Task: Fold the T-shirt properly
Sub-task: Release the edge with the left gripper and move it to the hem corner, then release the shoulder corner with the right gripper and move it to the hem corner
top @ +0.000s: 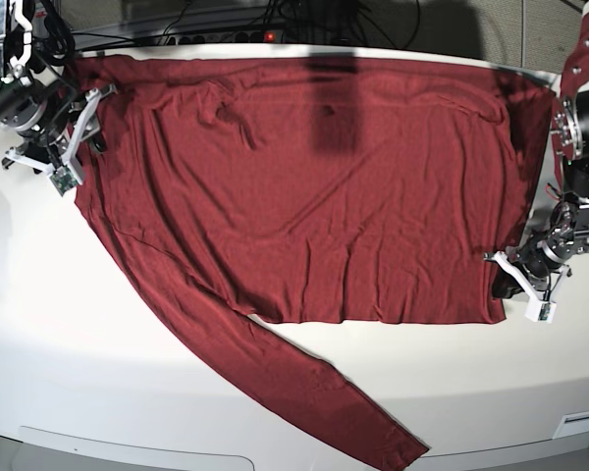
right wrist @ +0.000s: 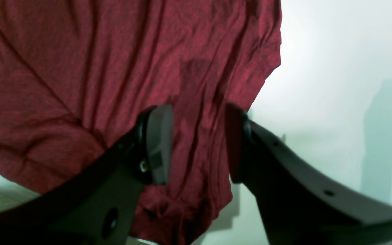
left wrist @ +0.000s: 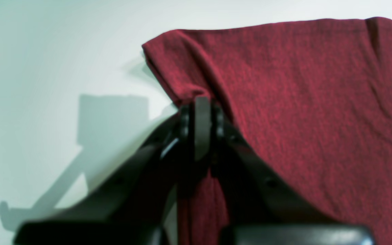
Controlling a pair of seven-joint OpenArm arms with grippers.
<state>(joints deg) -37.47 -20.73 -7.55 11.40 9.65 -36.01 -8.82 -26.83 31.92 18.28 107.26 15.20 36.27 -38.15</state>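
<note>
Your left gripper point(left wrist: 201, 117) is clamped on the T-shirt point(top: 304, 186) hem corner; your right gripper point(right wrist: 197, 143) fingers stand apart, fabric below them.

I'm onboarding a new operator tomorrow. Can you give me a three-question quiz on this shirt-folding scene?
1. True or false: the left tool is shut on the shirt.
2. The right tool is: A) shut on fabric, B) open with fabric between its fingers, C) away from the shirt.
3. Fill in: one long ____ trails diagonally toward the table's near edge.

Key: 1 true; 2 C; 3 sleeve.
</note>
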